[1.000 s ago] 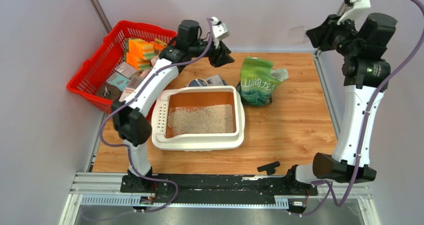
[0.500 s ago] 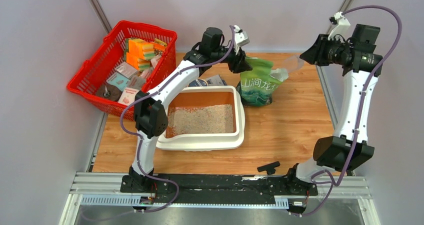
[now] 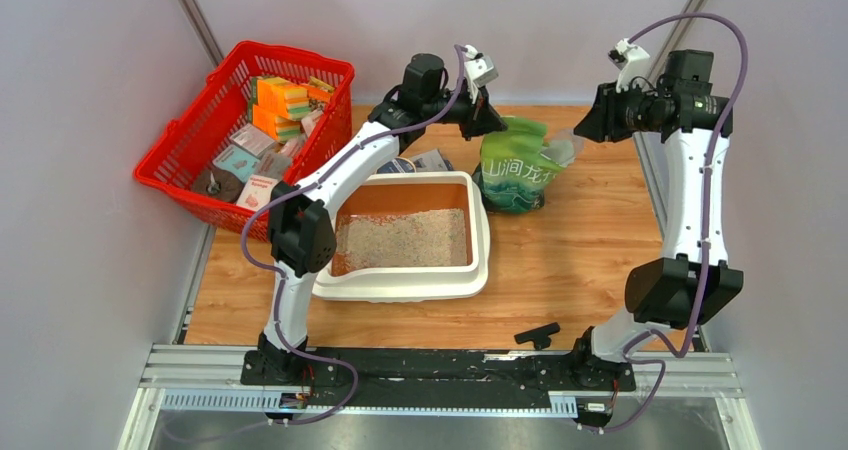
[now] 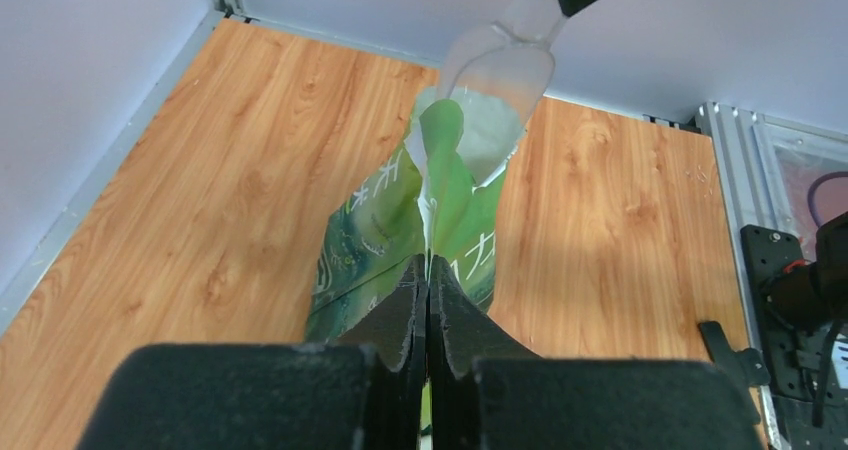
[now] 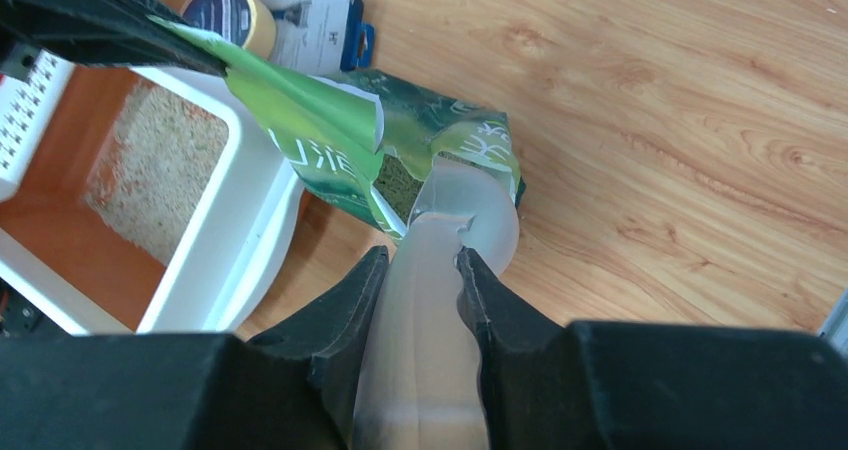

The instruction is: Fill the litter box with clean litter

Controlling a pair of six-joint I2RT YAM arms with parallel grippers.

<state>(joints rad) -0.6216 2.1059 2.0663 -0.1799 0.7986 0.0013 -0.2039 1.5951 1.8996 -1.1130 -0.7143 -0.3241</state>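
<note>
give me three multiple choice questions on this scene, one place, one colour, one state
1. The green bag stands: A beside the litter box; B inside it; C lying flat.
2. The mesh basket is: A blue; B red; C white.
3. The left fingers are: A open wide; B shut on nothing; C shut on the bag's top edge.

1 A, it sits upright on the table by the box's far right corner.
2 B, its wire is red all over.
3 C, the left wrist view shows green foil pinched between them.
</note>
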